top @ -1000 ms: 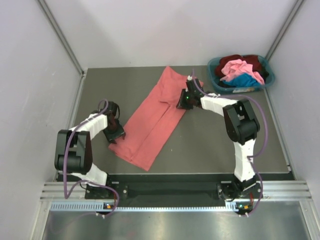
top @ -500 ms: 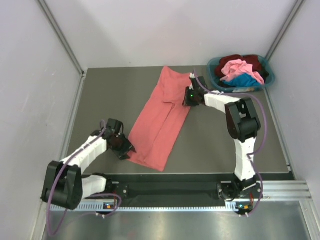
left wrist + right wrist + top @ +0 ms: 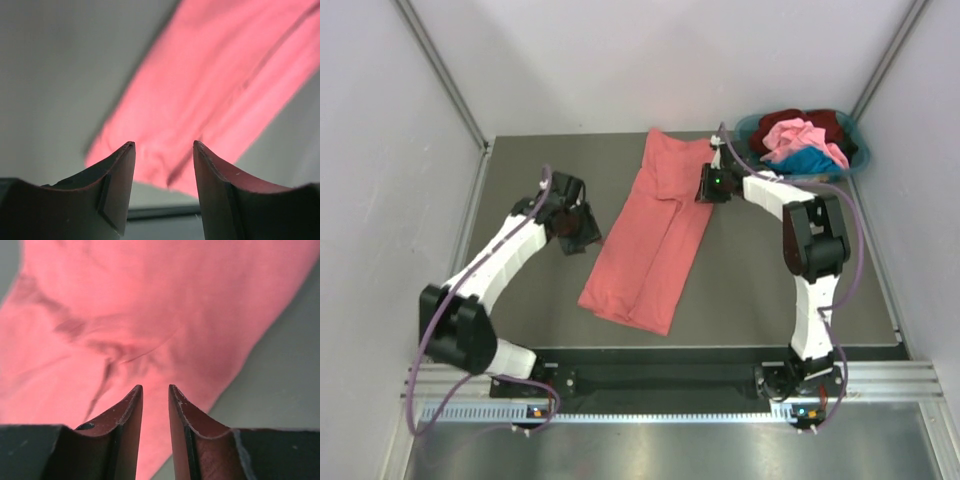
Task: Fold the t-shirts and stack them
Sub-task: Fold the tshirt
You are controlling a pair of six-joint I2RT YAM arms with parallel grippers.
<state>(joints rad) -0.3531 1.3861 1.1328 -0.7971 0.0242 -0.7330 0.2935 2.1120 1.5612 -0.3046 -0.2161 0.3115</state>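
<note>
Logged left gripper (image 3: pixel 582 232) with jaws apart, empty, near left edge of salmon-red t-shirt (image 3: pixel 650 240). Logged right gripper (image 3: pixel 705 190) narrowly parted, pinching nothing, over that shirt's upper right edge. Found shirt folded into a long strip, lying flat and diagonal mid-table (image 3: pixel 760 270). Spotted teal basket (image 3: pixel 752 160) in far right corner, heaped with maroon (image 3: pixel 775 120), pink (image 3: pixel 798 132) and blue t-shirts (image 3: pixel 805 160).

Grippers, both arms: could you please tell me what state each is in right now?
Left gripper: open, holding nothing.
Right gripper: narrowly open, empty, above the salmon-red t-shirt.
</note>
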